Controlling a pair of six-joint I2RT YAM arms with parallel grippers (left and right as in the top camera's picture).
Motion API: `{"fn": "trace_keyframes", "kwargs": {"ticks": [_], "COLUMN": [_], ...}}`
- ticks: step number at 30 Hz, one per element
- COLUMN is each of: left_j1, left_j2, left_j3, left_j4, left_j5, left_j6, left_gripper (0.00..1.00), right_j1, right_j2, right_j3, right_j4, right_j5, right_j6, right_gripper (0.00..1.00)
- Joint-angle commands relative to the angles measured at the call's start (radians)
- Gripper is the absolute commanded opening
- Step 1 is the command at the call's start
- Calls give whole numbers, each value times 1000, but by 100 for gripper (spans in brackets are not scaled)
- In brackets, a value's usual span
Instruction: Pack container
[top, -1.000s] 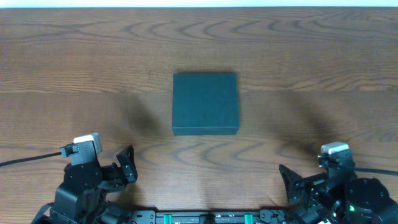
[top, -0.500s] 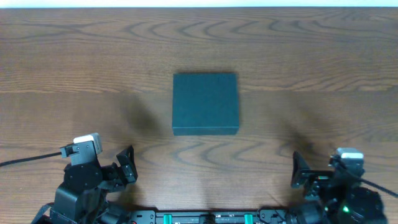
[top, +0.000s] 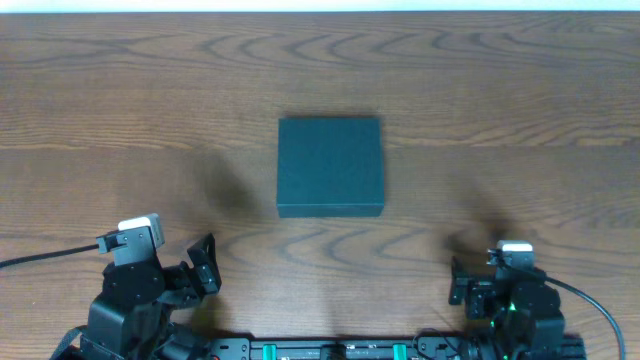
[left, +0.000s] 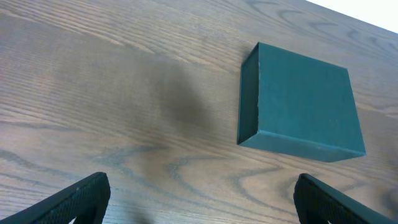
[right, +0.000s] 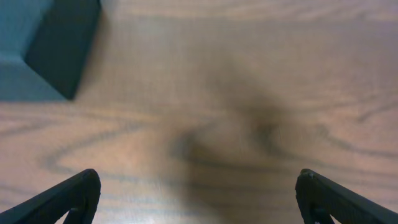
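The container (top: 329, 166) is a dark teal square box with its lid down, in the middle of the wooden table. It also shows in the left wrist view (left: 300, 111) and at the top left corner of the right wrist view (right: 46, 43). My left gripper (top: 203, 266) is open and empty at the near left, well short of the box; its fingertips show in the left wrist view (left: 202, 199). My right gripper (top: 460, 288) is open and empty at the near right; its fingertips frame bare wood in the blurred right wrist view (right: 199, 199). No snack items show.
The wooden table (top: 520, 110) runs to a pale far edge at the top of the overhead view. A black cable (top: 40, 258) trails left from the left arm, and another (top: 600, 300) trails right from the right arm.
The right arm has swung: its wrist moved toward the near edge and left, and the gripper now points more straight ahead. The left arm and the box have not moved.
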Motion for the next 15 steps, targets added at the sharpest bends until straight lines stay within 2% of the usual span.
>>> {"fn": "trace_keyframes", "kwargs": {"ticks": [1, 15], "left_j1": [-5, -5], "left_j2": [-3, -3], "left_j3": [10, 10], "left_j4": [-3, -3], "left_j5": [-11, -11], "left_j6": [-15, -15], "left_gripper": [95, 95], "right_j1": [-10, -10], "right_j2": [-9, -9], "right_j3": [-15, -26], "right_j4": [-15, -26], "right_j5": [-9, -9], "right_j6": [-20, -19], "right_gripper": [99, 99]}}
